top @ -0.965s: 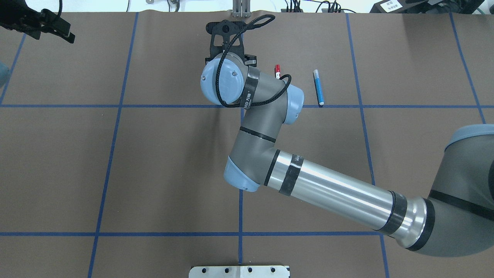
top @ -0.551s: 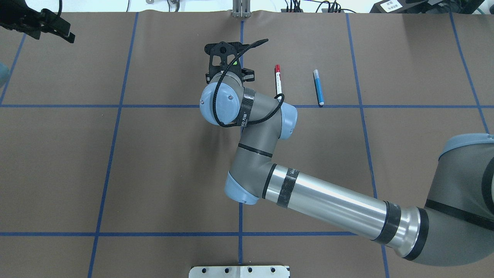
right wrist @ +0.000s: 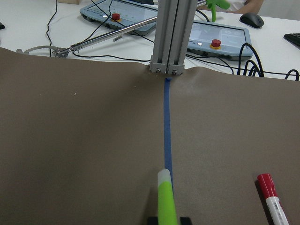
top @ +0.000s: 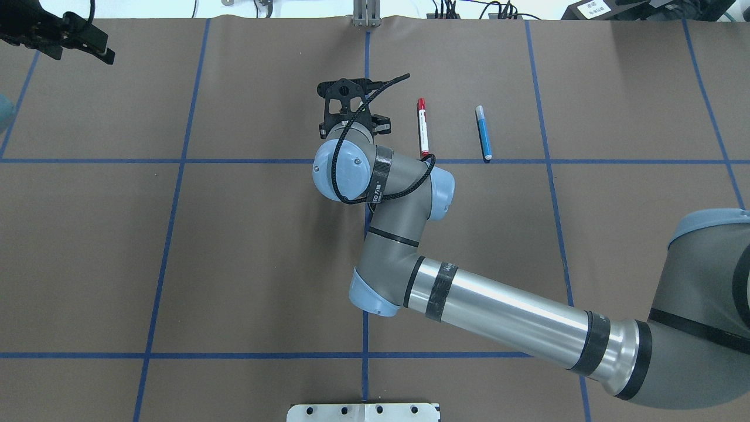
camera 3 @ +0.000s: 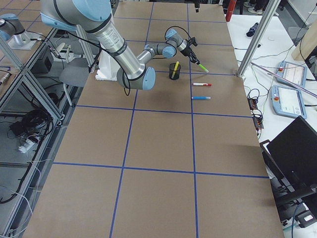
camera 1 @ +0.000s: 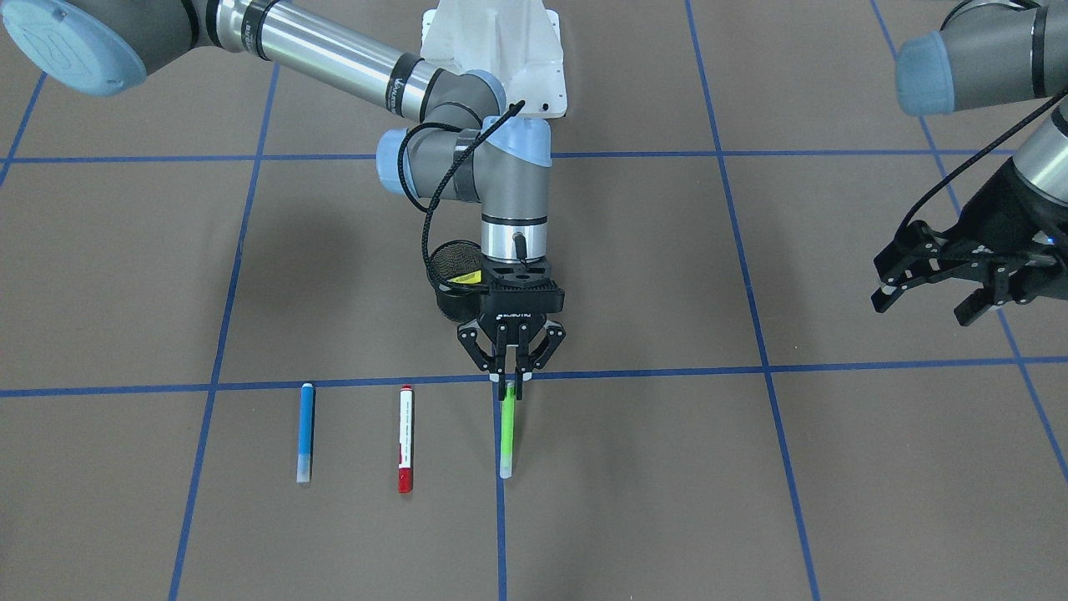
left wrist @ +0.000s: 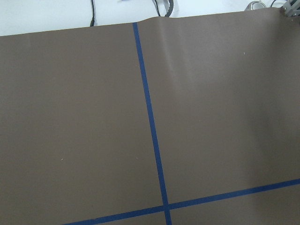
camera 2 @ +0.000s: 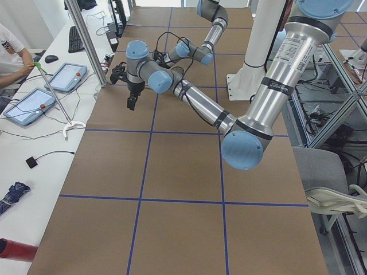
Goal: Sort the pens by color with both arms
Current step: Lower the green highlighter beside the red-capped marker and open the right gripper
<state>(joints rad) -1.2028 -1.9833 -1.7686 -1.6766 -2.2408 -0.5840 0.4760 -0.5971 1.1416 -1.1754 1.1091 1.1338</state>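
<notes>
My right gripper (camera 1: 511,377) is shut on one end of the light green pen (camera 1: 506,434). The pen points away from the robot along a blue tape line, and I cannot tell whether its tip touches the mat. The wrist view shows the same green pen (right wrist: 166,199) sticking out ahead of the jaws. The red-ended white pen (camera 1: 405,438) and the blue pen (camera 1: 306,431) lie parallel on the mat beside it. A yellow pen (camera 3: 175,67) stands in the black mesh cup (camera 1: 450,260) behind the gripper. My left gripper (camera 1: 922,307) hangs open and holds nothing, far off to the side.
The brown mat (top: 234,246) carries a grid of blue tape lines. An aluminium post (right wrist: 170,37) stands at the table's far edge, with tablets and cables behind it. The right forearm (top: 504,308) crosses the table's near right. A person (camera 2: 11,51) sits beyond the far edge.
The right wrist has drawn back toward the robot and shifted slightly right, uncovering the red-ended pen. The left gripper has stayed put.
</notes>
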